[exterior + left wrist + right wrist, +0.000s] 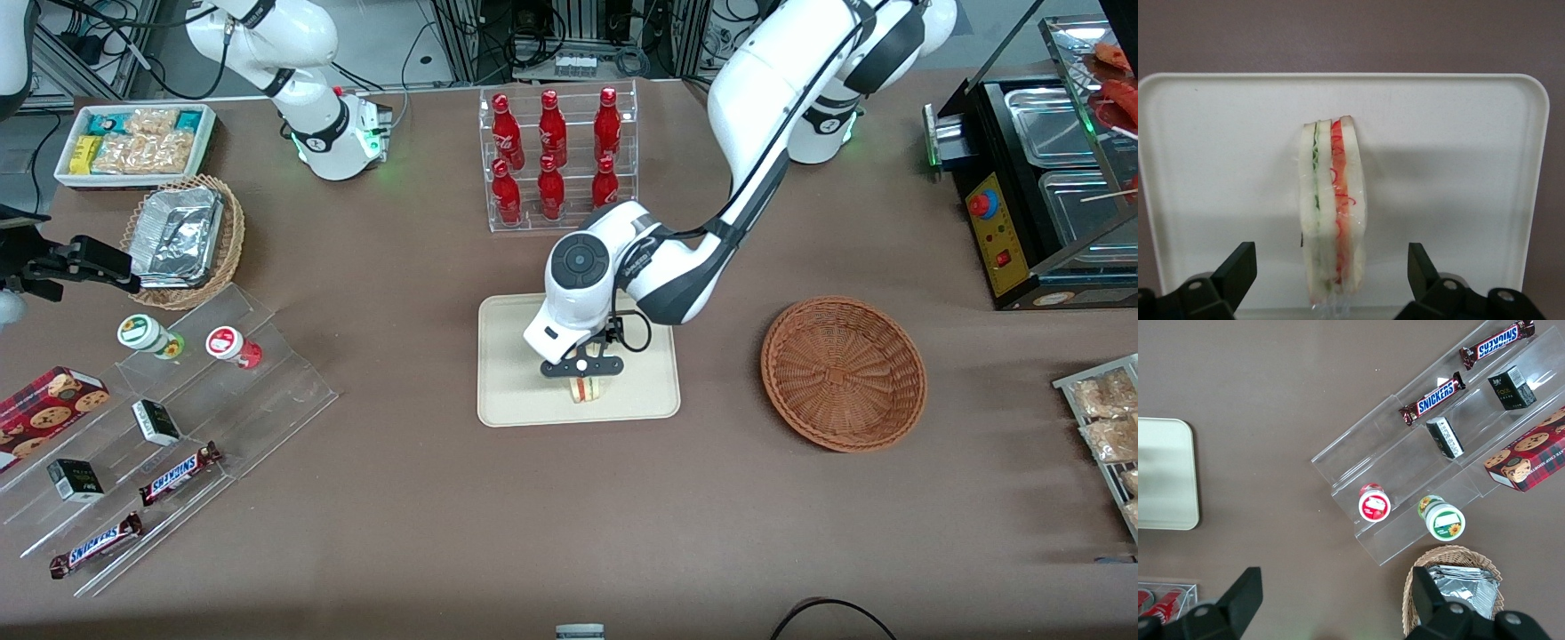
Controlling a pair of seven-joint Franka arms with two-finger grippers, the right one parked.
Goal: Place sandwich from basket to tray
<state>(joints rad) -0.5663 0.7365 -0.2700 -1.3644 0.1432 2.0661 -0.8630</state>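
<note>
The sandwich (588, 389) (1333, 207) stands on its edge on the cream tray (516, 373) (1458, 167), in about the middle of the tray. It shows white bread with green and red filling under clear wrap. My left gripper (584, 377) (1330, 261) hangs straight above it and is open. One black finger (1239, 265) stands well clear on each side of the sandwich, and neither touches it. The round reddish-brown basket (843, 373) sits beside the tray toward the working arm's end, with nothing in it. An edge of the tray (1165, 473) also shows in the right wrist view.
A clear rack of red bottles (556, 160) stands farther from the camera than the tray. Toward the parked arm's end are a stepped acrylic shelf with snacks (178, 418), a lighter wicker basket of foil containers (182, 240) and a white bin (133, 142). A food warmer (1040, 187) stands at the working arm's end.
</note>
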